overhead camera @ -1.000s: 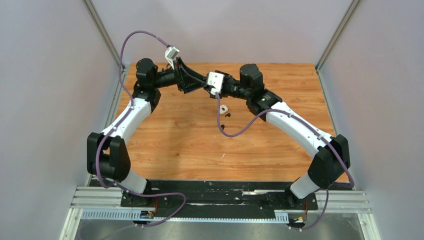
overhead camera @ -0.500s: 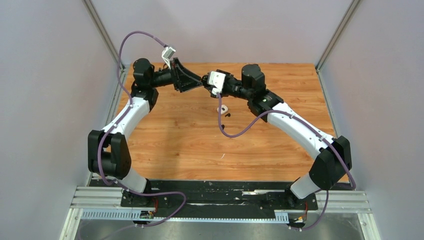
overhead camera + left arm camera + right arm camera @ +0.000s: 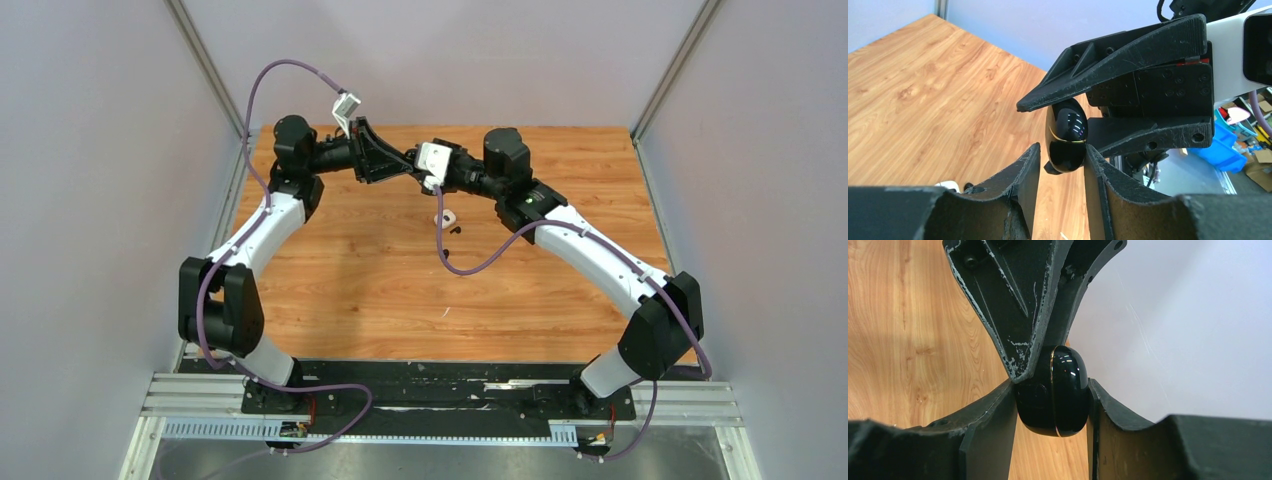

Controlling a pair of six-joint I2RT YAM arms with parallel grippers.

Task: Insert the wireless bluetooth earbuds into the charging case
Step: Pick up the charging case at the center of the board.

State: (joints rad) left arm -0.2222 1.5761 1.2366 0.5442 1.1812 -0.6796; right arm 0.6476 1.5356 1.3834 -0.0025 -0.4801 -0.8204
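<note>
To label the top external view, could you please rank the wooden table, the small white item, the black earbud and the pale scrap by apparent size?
1. wooden table
2. small white item
3. black earbud and pale scrap: both are tiny specks here, too alike to rank.

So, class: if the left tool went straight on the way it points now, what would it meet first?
The black charging case, held in the right tool and lying between the fingers of the left tool. It looks almost touching, though the exact gap is unclear.
</note>
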